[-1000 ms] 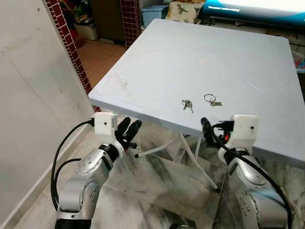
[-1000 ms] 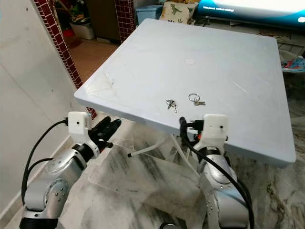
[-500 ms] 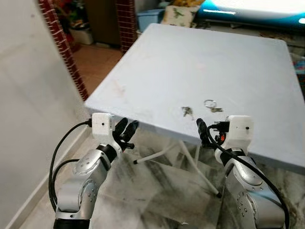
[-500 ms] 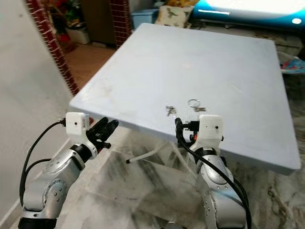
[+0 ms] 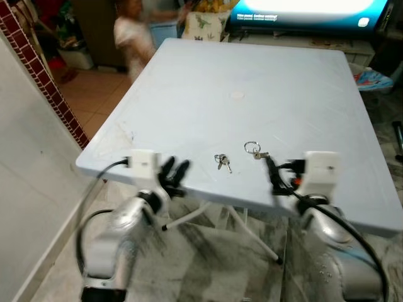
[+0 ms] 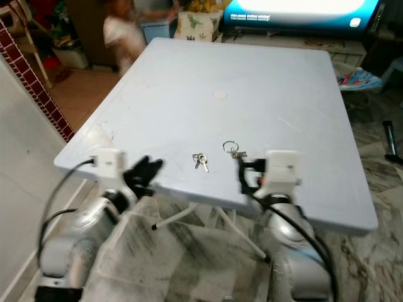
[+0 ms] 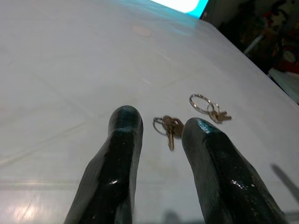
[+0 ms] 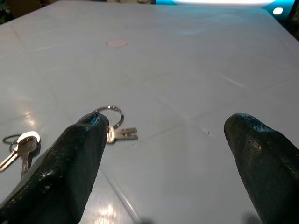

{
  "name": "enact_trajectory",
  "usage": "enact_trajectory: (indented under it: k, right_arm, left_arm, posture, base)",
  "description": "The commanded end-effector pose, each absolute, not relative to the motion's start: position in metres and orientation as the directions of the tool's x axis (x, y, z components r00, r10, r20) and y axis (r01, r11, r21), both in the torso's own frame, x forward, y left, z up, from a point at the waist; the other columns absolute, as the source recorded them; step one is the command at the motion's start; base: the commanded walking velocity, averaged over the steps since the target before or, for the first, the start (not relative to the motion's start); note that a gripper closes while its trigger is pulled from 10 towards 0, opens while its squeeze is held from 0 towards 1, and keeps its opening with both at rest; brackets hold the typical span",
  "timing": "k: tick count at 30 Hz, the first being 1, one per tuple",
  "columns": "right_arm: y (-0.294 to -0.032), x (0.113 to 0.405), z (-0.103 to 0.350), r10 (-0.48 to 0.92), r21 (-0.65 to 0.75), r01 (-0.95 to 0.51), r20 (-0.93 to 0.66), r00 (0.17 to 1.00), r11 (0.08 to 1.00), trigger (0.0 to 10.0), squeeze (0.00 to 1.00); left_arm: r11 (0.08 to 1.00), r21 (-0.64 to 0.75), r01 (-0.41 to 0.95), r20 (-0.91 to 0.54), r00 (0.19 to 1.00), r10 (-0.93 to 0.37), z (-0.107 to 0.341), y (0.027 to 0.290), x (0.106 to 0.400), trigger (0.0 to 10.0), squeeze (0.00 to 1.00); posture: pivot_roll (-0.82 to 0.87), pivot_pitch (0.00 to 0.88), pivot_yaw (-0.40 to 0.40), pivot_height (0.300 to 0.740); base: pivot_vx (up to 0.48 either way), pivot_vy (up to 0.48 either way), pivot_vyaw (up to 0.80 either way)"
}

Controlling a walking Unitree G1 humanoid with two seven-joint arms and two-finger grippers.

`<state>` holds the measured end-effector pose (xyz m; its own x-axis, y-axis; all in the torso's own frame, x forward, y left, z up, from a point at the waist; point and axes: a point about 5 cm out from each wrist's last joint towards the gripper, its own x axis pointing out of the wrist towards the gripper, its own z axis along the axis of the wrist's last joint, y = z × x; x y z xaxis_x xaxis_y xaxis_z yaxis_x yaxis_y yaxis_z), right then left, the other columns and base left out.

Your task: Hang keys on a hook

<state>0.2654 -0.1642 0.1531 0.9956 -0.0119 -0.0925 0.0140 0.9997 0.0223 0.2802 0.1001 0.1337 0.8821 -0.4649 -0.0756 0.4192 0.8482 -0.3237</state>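
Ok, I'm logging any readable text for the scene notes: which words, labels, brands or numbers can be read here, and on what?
Lit screen beyond the table: one line of white text, too small and blurred to read.
Two key sets: any stamping is too small to tell.
Nothing else shows lettering.

Keys [image 7: 169, 127] metal, shiny; table [image 5: 189, 88] smooth pale plastic-looking; fingers [image 7: 122, 154] glossy black.

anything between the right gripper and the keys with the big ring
Nothing: the right gripper's left fingertip overlaps the big-ring keys in the right wrist view. The keys lie just beyond one fingertip, untouched. The smaller key bunch lies off toward the left gripper.
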Motion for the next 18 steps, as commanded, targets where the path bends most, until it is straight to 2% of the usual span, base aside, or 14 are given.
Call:
enact_trajectory:
  k: [1, 12, 18]
  right_arm:
    - [-0.157, 0.265, 0.154, 0.02, 0.028, -0.018, -0.087, 0.996, 0.999, 10.0, 0.0]
    - [-0.148, 0.266, 0.146, 0.089, 0.026, -0.087, -0.136, 0.987, 0.996, 10.0, 0.0]
    - [-0.147, 0.276, 0.141, 0.101, 0.003, -0.102, -0.17, 0.98, 0.995, 10.0, 0.0]
  left_arm:
    - [0.862, -0.311, 0.399, -0.078, 0.894, -0.442, 0.133, 0.108, 0.28, 10.0, 0.0]
    - [0.874, -0.295, 0.386, -0.087, 0.9, -0.427, 0.13, 0.111, 0.28, 10.0, 0.0]
    - [0.826, -0.292, 0.482, -0.096, 0.845, -0.526, 0.124, 0.104, 0.272, 10.0, 0.0]
  posture:
    - [-0.1, 0.111, 0.033, 0.74]
    - [-0.1, 0.117, 0.034, 0.74]
    - [-0.1, 0.122, 0.04, 0.74]
  base:
    - [0.0, 0.0, 0.0]
    - [0.0, 0.0, 0.0]
    - [0.0, 0.0, 0.0]
